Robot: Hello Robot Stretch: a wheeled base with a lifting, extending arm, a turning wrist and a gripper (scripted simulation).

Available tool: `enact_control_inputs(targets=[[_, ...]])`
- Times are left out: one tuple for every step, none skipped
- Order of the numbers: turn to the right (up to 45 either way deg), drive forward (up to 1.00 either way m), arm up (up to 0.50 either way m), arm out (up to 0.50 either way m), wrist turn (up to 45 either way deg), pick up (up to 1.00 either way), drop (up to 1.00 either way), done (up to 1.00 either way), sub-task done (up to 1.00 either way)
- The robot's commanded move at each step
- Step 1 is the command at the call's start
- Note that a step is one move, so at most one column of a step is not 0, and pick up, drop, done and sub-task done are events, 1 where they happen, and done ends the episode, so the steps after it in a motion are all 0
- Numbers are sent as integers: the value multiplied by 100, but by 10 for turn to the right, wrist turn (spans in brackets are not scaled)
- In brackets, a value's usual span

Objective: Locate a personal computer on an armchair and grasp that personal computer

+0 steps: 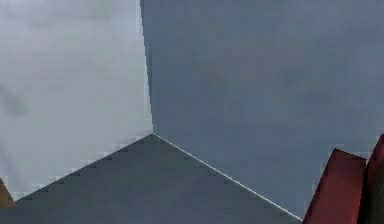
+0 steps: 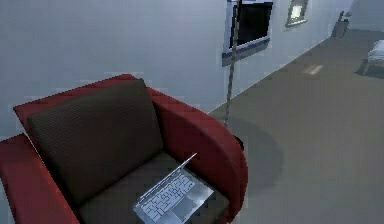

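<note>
Plainly, the search looks finished. In the forward view two pale walls (image 1: 260,80) meet in a bare corner above the dark floor (image 1: 150,185), and a piece of the red armchair (image 1: 342,190) juts in at the lower right corner.

In the arm side view the armchair (image 2: 195,130) stands with its back close to the wall. It has red arms and dark brown cushions. Beyond it a thin pole (image 2: 230,70) rises from the floor, and a dark framed panel (image 2: 250,22) hangs on the wall.

The personal computer (image 2: 172,197) lies open at the seat's front edge, toward the arm on the view's right. Its silvery keyboard rests flat on the cushion and its lid tilts back. The soft seat carries it and the arms hem it in, so a reach from above or from the front seems best.

Whether the pincer is gripping anything I cannot tell.
</note>
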Motion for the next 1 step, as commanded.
enact_control_inputs(targets=[[0, 0, 0, 0, 0, 100, 0, 0, 0]])
